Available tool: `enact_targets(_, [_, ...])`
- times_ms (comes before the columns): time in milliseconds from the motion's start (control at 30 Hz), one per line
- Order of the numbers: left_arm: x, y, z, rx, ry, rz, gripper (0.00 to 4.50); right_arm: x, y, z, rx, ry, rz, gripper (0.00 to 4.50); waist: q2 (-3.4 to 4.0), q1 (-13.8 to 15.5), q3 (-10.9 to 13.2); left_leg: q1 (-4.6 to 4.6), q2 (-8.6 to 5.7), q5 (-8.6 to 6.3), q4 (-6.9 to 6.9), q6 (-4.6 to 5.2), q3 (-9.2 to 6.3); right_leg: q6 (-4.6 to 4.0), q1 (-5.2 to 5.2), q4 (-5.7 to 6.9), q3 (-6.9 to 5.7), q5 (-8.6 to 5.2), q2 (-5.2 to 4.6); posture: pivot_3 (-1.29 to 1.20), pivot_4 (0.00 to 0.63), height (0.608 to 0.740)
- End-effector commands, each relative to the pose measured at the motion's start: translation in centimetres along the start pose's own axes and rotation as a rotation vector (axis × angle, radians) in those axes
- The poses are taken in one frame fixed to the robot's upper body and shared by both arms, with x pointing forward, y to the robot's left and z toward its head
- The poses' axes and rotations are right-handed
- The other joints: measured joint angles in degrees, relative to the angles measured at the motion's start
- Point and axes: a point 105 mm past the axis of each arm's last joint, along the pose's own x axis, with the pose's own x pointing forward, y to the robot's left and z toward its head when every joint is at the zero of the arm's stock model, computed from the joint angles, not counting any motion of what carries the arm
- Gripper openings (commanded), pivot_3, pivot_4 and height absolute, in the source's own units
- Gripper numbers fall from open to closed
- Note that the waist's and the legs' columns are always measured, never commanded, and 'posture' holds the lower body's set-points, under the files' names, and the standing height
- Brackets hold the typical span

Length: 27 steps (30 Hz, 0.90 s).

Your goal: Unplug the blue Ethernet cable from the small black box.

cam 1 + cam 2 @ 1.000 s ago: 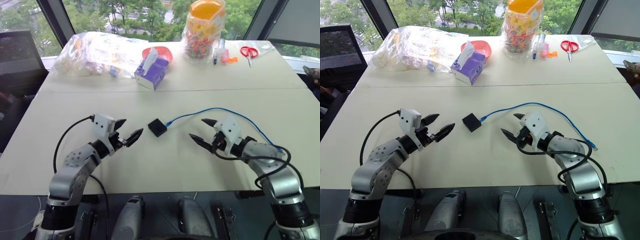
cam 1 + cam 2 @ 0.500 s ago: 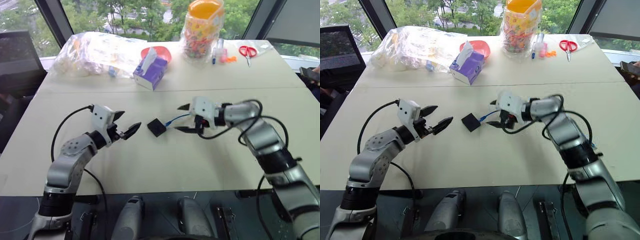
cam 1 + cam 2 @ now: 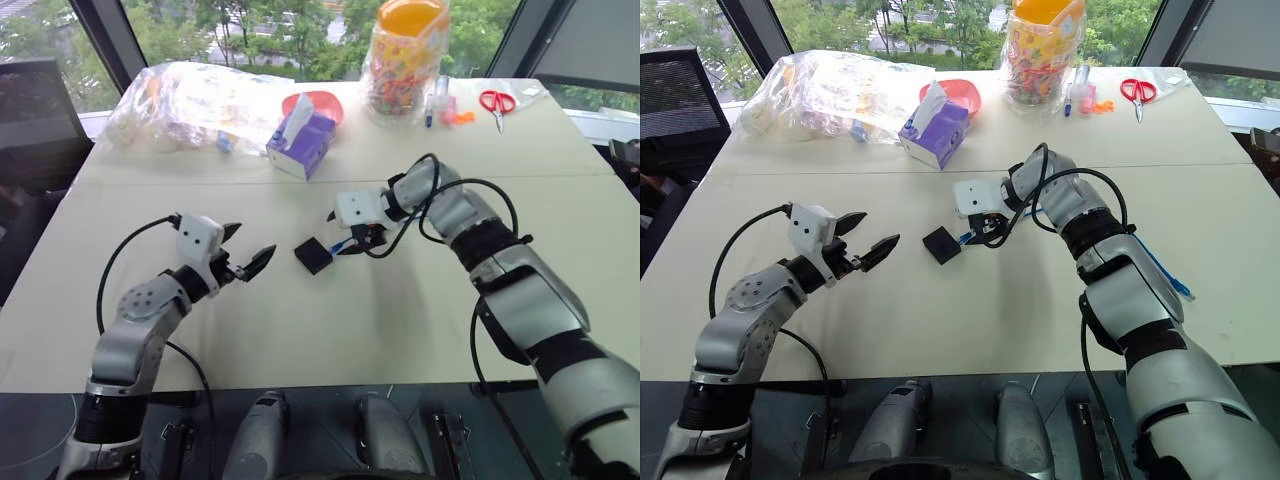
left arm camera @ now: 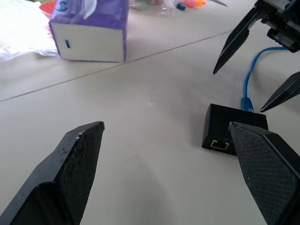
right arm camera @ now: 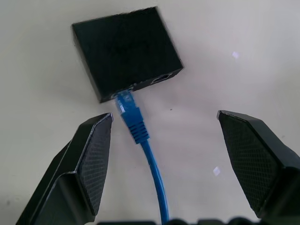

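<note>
Where windows show trees, a beige table (image 3: pixel 300 330) holds clutter.

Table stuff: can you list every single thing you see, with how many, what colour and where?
small black box: one, black, middle of the table
blue Ethernet cable: one, blue, plugged into the box, running off toward the right edge
tissue box: one, purple and white, behind the black box
bowl: one, red, behind the tissue box
plastic bag: one, clear, far left of the table
jar: one, orange lid, colourful things inside, far middle
scissors: one, red handles, far right
table: one, beige
left pincer: one, black fingers, open, left of the black box
right pincer: one, black fingers, open, either side of the cable by its plug
</note>
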Motion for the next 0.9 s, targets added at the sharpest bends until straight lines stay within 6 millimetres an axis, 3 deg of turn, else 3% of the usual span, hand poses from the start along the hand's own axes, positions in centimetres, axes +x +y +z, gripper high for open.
enact_targets(33, [-0.7,0.6,1.4,0.048,-0.050,0.031,4.45,0.1,-0.7,0.5,-0.076,0.042,0.027,3.74,0.00,-0.07,0.00,0.00,0.00,0.00,-0.01,0.00,0.00,0.00,0.00,0.00,0.00,0.00,0.00,0.00,0.150,0.726])
enact_targets(233, [-0.6,1.1,1.7,0.056,-0.063,0.053,4.45,0.7,-0.9,0.8,-0.141,0.098,0.073,3.74,0.01,-0.82,0.01,0.04,0.00,0.01,-0.01,-0.01,-0.02,0.00,0.01,0.07,0.00,0.00,0.02,0.00,0.150,0.726])
enact_targets(333, [-0.7,1.2,1.8,0.066,-0.065,0.061,4.50,1.0,-0.9,1.2,-0.146,0.098,0.096,2.92,0.01,-1.25,0.01,0.10,0.00,0.01,-0.01,-0.02,-0.03,0.00,0.04,0.10,0.01,0.00,0.02,0.00,0.150,0.726])
enact_targets(367, [-0.7,1.3,1.8,0.068,-0.066,0.064,4.50,1.0,-0.8,1.3,-0.149,0.100,0.107,2.28,0.01,-1.26,0.01,0.14,0.00,0.01,-0.02,-0.02,-0.03,0.00,0.06,0.13,0.01,0.00,0.02,0.00,0.150,0.726])
enact_targets(400, [-0.7,1.3,1.8,0.069,-0.066,0.067,4.50,1.1,-0.7,1.3,-0.154,0.106,0.119,2.02,0.01,-1.33,0.01,0.16,0.00,0.02,-0.02,-0.03,-0.03,0.00,0.06,0.15,0.01,0.00,0.02,0.00,0.150,0.726])
enact_targets(533, [-0.8,1.6,1.9,0.070,-0.068,0.074,4.50,1.3,-0.7,1.4,-0.183,0.121,0.133,0.02,0.01,-1.38,0.01,0.27,0.00,0.02,-0.05,-0.03,-0.03,0.00,0.10,0.21,0.03,0.00,0.03,0.00,0.150,0.726])
enact_targets(633, [-0.7,1.6,2.7,0.012,-0.099,0.077,4.50,1.1,-1.6,1.9,-0.228,0.102,0.058,0.02,0.02,-1.35,0.01,0.30,0.00,0.02,-0.05,-0.03,-0.03,0.00,0.12,0.22,0.04,0.00,0.04,0.00,0.150,0.726])
enact_targets(767, [-0.2,0.1,3.4,-0.146,-0.113,0.002,4.50,-0.3,-4.3,4.2,-0.265,-0.067,-0.229,0.02,0.02,-1.29,0.01,0.27,0.00,0.03,-0.04,-0.05,-0.04,0.00,0.11,0.22,0.05,0.00,0.03,0.00,0.150,0.726])
enact_targets(900, [-0.2,-2.4,3.1,-0.256,-0.050,-0.163,4.50,-3.0,-5.8,3.8,-0.360,-0.113,-0.564,0.02,0.01,-1.00,0.01,0.26,0.00,0.03,-0.11,-0.05,-0.04,0.01,0.12,0.21,0.05,0.00,0.02,0.00,0.150,0.726])
